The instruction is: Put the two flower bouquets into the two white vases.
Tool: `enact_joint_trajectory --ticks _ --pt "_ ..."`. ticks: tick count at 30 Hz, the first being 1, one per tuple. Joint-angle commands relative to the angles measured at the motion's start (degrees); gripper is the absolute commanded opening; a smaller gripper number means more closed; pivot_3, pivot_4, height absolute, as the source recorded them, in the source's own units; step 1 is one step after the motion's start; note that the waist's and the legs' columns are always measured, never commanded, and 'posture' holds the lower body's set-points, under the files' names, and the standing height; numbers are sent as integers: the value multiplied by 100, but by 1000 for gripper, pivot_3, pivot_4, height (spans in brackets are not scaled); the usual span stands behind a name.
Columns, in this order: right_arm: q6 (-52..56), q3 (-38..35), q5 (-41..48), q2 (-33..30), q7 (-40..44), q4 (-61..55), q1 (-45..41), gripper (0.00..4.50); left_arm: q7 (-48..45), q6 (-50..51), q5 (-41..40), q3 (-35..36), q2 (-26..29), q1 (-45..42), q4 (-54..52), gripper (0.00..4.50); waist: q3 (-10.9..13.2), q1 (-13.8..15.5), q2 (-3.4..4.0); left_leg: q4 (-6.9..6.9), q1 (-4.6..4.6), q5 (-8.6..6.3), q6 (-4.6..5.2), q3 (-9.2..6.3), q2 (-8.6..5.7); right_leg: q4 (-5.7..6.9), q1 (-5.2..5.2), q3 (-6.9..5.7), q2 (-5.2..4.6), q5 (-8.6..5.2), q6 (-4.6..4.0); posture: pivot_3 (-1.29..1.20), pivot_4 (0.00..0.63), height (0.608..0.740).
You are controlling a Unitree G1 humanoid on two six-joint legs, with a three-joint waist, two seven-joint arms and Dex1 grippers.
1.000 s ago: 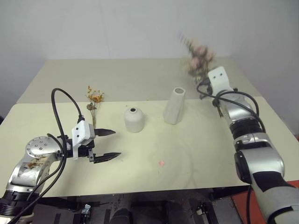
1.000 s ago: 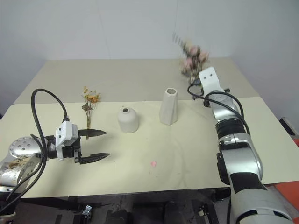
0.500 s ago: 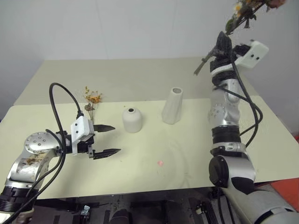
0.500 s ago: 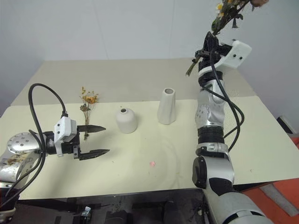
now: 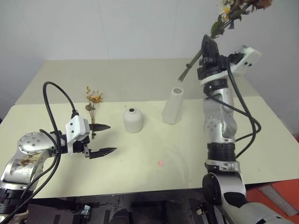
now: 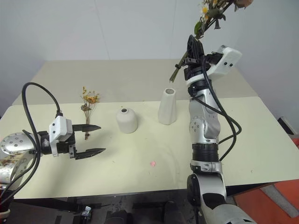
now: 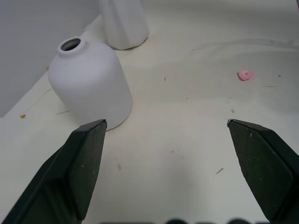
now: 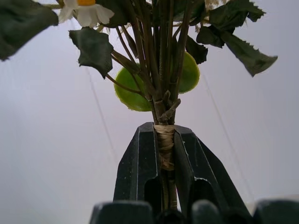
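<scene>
My right gripper (image 5: 207,45) is raised high above the table, shut on the stems of the bushy bouquet (image 5: 232,10). Its leaves and blooms reach the top edge, and the stem ends (image 5: 188,69) hang down-left, above and just right of the tall white vase (image 5: 174,106). In the right wrist view the fingers (image 8: 135,163) clamp the bound stems (image 8: 164,140). The squat white vase (image 5: 133,120) stands left of the tall one. The thin orange sprig (image 5: 92,103) lies flat further left. My left gripper (image 5: 103,138) is open and empty just in front of the sprig, with the squat vase (image 7: 91,84) ahead of it.
The cream table (image 5: 196,154) has a seam across its middle. A small pink speck (image 5: 160,163) lies in front of the vases. A pale wall stands behind the table's far edge.
The right arm has lifted the bushy bouquet higher above the far right of the table, turned it to a slant and swung it left toward the tall vase. The left gripper stays put.
</scene>
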Motion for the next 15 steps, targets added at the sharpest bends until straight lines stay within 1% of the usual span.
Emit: enact_joint_trajectory --ticks 1,5,10,15 --pt "146 46 59 70 -92 -462 108 208 60 -15 -64 153 33 44 -123 4500 0 -1 0 0 2 0 0 0 0 0 1 0 0 0 0 0 150 740" --pt "220 113 13 118 -68 -539 236 208 87 -19 -80 136 20 17 -127 4500 0 -2 0 0 2 0 0 1 0 1 1 0 1 0 0 0 150 740" --pt "59 101 -151 58 119 -136 228 208 64 -28 -98 186 59 -4 -107 4500 0 -12 0 -1 1 0 0 1 0 0 0 0 1 0 0 0 150 740" --pt "2 55 -177 55 247 7 195 208 79 -12 -121 268 78 69 -153 4500 0 -11 0 -1 2 0 0 1 0 0 0 0 1 0 0 0 150 740"
